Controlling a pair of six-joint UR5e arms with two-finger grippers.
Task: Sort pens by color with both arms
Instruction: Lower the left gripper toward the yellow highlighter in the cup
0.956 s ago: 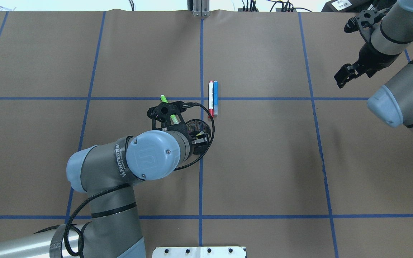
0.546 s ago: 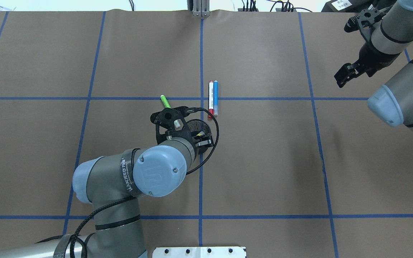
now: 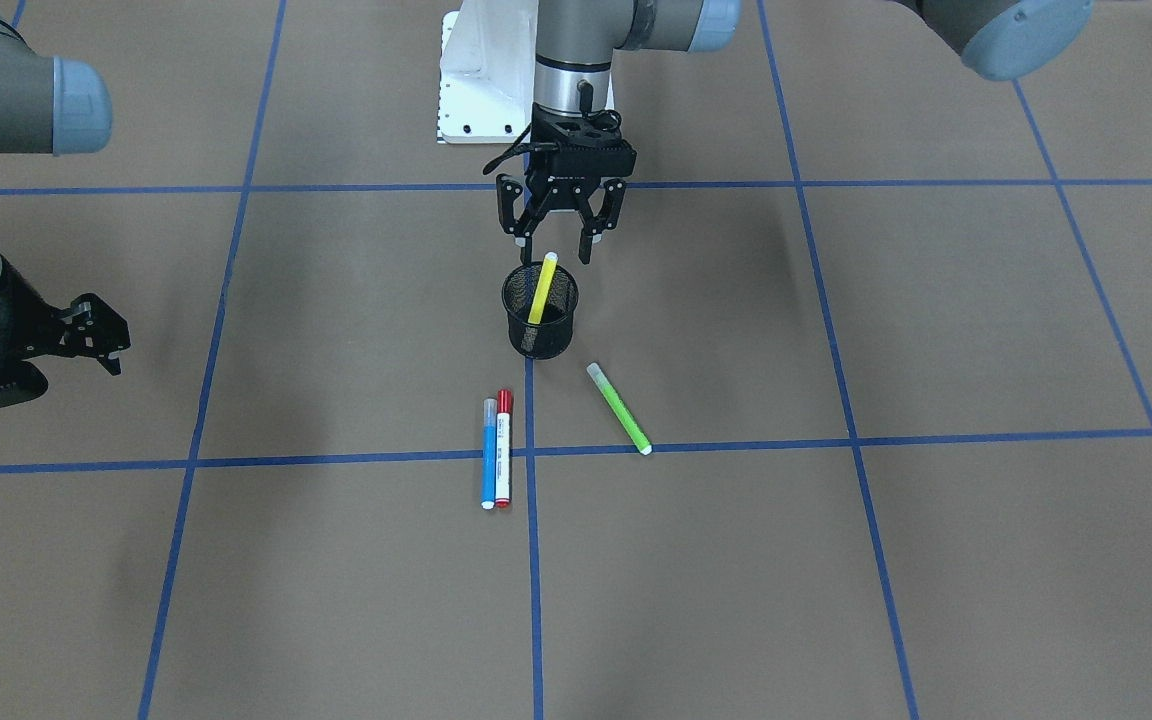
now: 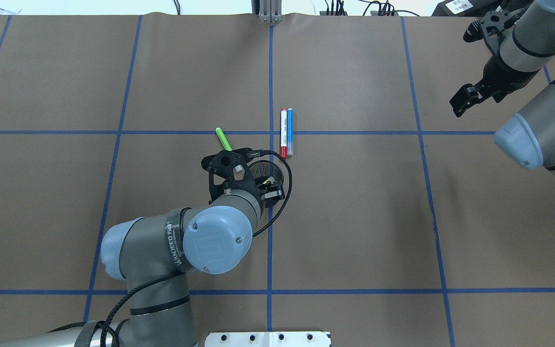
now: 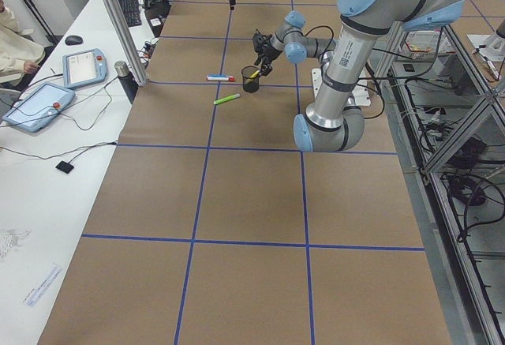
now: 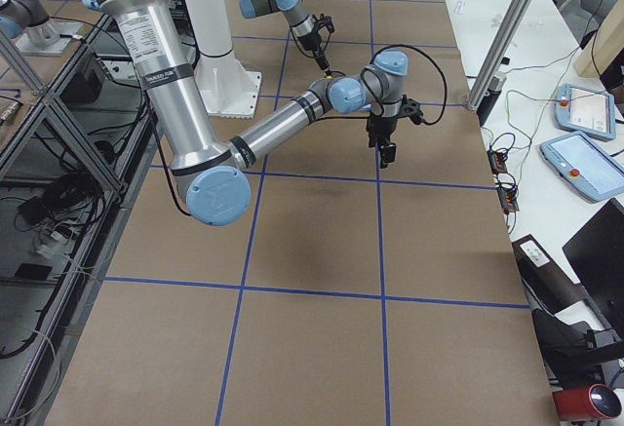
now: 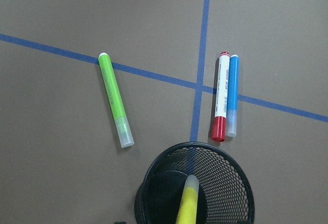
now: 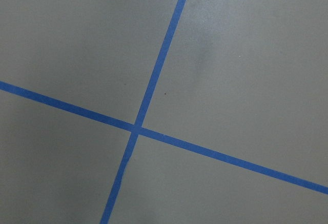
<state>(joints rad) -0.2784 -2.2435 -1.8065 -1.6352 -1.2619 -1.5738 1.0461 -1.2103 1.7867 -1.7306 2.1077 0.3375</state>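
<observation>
My left gripper (image 3: 553, 248) is open and hangs just above the black wire-mesh cup (image 3: 551, 335). The yellow pen (image 3: 540, 290) leans inside the cup, its top between and just below the fingertips; the left wrist view shows it (image 7: 187, 203) in the cup (image 7: 230, 183). The light green pen (image 3: 619, 408) lies aslant on the table beside the cup. The blue pen (image 3: 488, 455) and the white pen with a red cap (image 3: 503, 450) lie side by side, touching, beyond the cup. My right gripper (image 4: 460, 103) is open and empty, far off at the table's back right.
The table is covered in brown paper with a grid of blue tape lines (image 4: 270, 241). The white pedestal base (image 3: 476, 90) stands behind the cup on the robot's side. The right wrist view shows only bare paper and a tape crossing (image 8: 136, 128).
My left arm has turned its gripper slightly but hardly moved it from its place. The pens on the table and the right arm have not moved.
</observation>
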